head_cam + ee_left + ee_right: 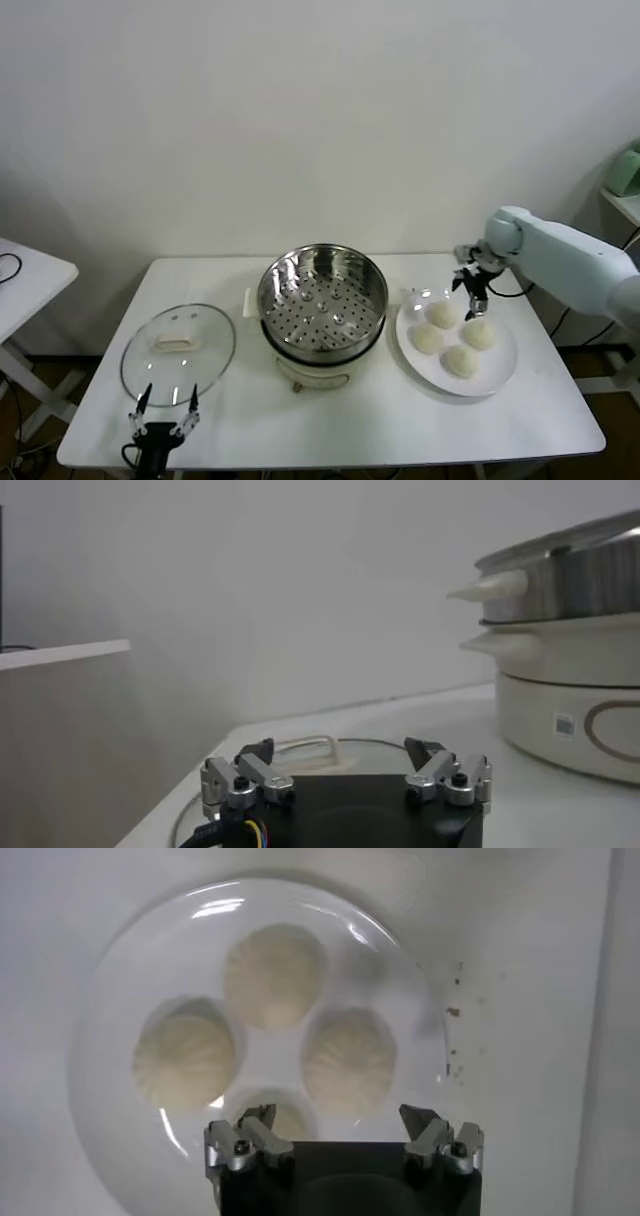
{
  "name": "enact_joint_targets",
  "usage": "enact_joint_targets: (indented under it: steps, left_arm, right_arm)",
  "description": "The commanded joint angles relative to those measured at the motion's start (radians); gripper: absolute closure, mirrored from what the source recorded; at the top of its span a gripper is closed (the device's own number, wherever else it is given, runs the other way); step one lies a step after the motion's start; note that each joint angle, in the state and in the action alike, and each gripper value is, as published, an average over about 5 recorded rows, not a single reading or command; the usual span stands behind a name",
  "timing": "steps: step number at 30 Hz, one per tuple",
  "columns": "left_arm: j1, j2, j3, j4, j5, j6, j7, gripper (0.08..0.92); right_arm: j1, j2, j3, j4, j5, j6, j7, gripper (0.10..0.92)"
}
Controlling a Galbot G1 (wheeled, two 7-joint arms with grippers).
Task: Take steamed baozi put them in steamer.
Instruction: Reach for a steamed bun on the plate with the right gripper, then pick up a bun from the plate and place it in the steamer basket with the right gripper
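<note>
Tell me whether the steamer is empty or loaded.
Empty: the steamer shows only its bare perforated bottom; all four baozi sit on the plate.

In front of you the steamer [323, 300] sits mid-table, empty. Four steamed baozi [454, 336] lie on the white plate [500, 375] to its right. Your right gripper [472, 296] hangs open just over the plate's far edge. Your left gripper [165, 404], open, waits by the glass lid [178, 352].
</note>
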Motion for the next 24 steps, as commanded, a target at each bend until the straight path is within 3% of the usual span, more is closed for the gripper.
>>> enact_joint_targets:
  steps: [1, 9, 15, 24]
  left_arm:
    - [0.0, 0.001, -0.002, 0.01, 0.012, -0.003, 0.001, 0.177]
    - [0.001, 0.002, -0.003, 0.012, 0.017, -0.004, 0.0, 0.177]
    - [-0.002, 0.002, -0.005, 0.015, 0.019, -0.005, -0.002, 0.177]
    - [-0.002, 0.001, -0.009, 0.023, 0.036, -0.016, -0.008, 0.177]
  right_arm:
    - [-0.081, 0.084, 0.088, -0.145, -0.038, 0.03, -0.006, 0.203]
    - [-0.103, 0.103, 0.13, -0.169, -0.082, 0.043, 0.0, 0.223]
    - [-0.095, 0.105, 0.128, -0.175, -0.108, 0.054, -0.008, 0.34]
    - [-0.045, 0.099, 0.101, -0.15, -0.098, 0.074, -0.012, 0.363]
